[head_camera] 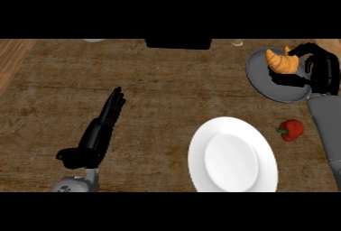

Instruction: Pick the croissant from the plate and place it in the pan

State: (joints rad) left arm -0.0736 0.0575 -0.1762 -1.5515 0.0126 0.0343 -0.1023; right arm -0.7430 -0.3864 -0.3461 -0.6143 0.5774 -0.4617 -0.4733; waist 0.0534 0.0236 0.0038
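The golden croissant (282, 61) is over the upper part of the grey pan (268, 88) at the far right of the counter. My right hand (321, 67) is curled round it, fingers on the far side and thumb on the near side, so its underside is hidden. I cannot tell whether it touches the pan's bottom. The white plate (232, 155) lies bare near the front, to the right of centre. My left hand (100, 131) rests open at the left, fingers straight and pointing away, well apart from plate and pan.
A red bell pepper (290, 130) lies between the plate and my right forearm. A black object (178, 43) sits at the counter's far edge, with small pale items (237, 43) beside it. A paler wooden strip (12, 58) runs along the left.
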